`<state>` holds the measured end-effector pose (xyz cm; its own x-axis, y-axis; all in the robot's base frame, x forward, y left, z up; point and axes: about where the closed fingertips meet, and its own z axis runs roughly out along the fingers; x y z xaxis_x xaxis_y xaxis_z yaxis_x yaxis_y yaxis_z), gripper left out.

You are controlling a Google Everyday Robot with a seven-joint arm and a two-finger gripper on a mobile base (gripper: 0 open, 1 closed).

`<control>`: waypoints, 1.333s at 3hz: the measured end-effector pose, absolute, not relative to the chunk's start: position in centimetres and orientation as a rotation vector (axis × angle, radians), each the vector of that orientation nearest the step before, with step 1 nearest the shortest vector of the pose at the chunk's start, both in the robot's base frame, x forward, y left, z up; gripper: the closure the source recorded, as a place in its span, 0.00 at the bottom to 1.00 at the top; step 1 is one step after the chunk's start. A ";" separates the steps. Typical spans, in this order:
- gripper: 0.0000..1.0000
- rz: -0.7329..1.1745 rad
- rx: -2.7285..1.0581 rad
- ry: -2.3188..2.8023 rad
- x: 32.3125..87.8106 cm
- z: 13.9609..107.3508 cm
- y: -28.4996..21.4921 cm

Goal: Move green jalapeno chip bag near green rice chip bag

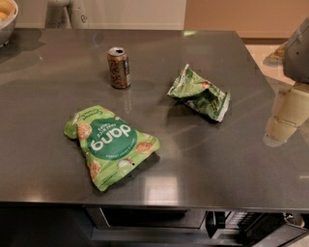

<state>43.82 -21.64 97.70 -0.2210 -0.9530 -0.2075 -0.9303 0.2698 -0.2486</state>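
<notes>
The green jalapeno chip bag [200,92] is the small, wrinkly, darker green bag with white edges. It lies right of the middle of the grey table [217,164]. The green rice chip bag [110,144] is the larger light green "dang" bag. It lies flat near the front left, well apart from the jalapeno bag. My gripper [285,118] hangs at the right edge of the view, pale and blurred, to the right of the jalapeno bag and not touching it.
An opened brown drink can [119,67] stands upright behind the two bags, left of the jalapeno bag. A bowl [6,21] sits at the far left corner. Part of another pale robot is behind the table. The table's front edge runs along the bottom.
</notes>
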 end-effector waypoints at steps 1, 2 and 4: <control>0.00 -0.101 -1.723 2.230 43.8 97.7 -21.6; 0.00 -0.080 -1.734 2.238 44.8 97.9 -21.5; 0.00 -0.025 -1.705 2.234 50.5 97.0 -20.5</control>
<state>50.48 -20.49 97.02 -0.2297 -0.9412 -0.2479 -0.9355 0.2837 -0.2106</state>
